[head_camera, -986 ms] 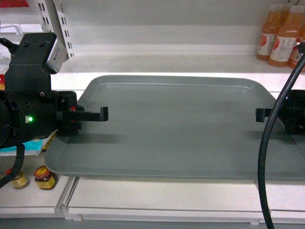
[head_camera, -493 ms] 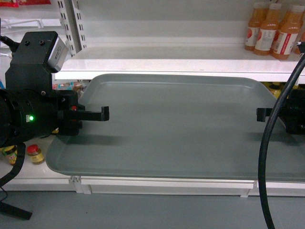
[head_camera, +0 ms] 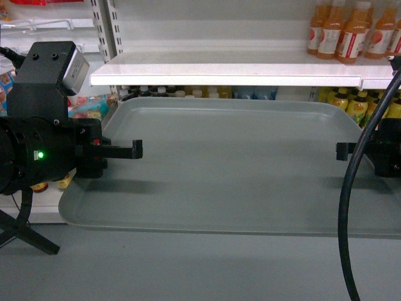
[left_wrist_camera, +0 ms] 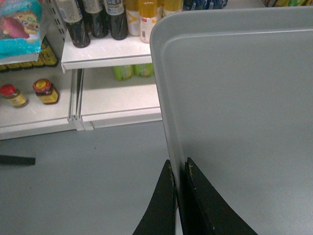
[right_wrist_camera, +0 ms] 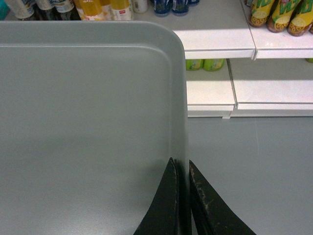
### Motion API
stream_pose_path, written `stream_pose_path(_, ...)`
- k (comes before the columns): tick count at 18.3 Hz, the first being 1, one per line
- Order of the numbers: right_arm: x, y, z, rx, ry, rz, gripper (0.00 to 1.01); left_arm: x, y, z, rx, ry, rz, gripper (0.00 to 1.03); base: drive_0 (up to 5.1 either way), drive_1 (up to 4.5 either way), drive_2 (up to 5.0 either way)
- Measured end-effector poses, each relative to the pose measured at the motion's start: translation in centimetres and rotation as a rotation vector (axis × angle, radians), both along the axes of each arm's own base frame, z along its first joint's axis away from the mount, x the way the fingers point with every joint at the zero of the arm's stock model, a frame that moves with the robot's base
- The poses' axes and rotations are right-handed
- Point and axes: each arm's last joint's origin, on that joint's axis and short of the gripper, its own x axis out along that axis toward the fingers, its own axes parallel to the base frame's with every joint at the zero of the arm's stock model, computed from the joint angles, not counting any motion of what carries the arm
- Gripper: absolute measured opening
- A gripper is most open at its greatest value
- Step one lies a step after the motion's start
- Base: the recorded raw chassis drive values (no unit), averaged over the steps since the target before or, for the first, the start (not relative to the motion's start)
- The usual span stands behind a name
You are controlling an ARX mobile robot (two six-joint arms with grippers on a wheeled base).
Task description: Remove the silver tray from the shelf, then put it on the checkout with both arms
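Note:
The silver tray [head_camera: 238, 163] hangs level in the air in front of the shelf [head_camera: 225, 69], over grey floor and clear of the white board. My left gripper [head_camera: 135, 149] is shut on its left rim; in the left wrist view the two black fingers pinch the tray's [left_wrist_camera: 244, 98] edge at the gripper [left_wrist_camera: 178, 164]. My right gripper [head_camera: 341, 150] is shut on the right rim; the right wrist view shows the gripper [right_wrist_camera: 181, 164] clamped on the tray's [right_wrist_camera: 88, 107] raised edge. The checkout is out of view.
Orange juice bottles [head_camera: 344, 31] stand on the shelf at upper right, with more bottles on the level below. Dark bottles [left_wrist_camera: 93, 19] and small jars [left_wrist_camera: 29, 93] fill lower shelves at left. A black tripod leg [head_camera: 25, 232] rests on the floor. A thick black cable [head_camera: 351, 207] crosses the right foreground.
The tray has come away from the shelf with both grippers still shut on it. The shelf looks farther off and higher, and grey floor now shows under the tray's near edge.

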Motion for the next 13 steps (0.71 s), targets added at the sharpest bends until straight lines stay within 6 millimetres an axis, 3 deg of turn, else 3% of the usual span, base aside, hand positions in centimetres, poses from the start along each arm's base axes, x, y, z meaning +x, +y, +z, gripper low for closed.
stream_pose_path(13, 0.06, 0.01, 0.11, 0.002, -0.01, 0.0, 0.03, 0.03, 0.0, 0.07, -0.001, -0.009, 0.001, 0.03, 0.1, -4.02, 4.2)
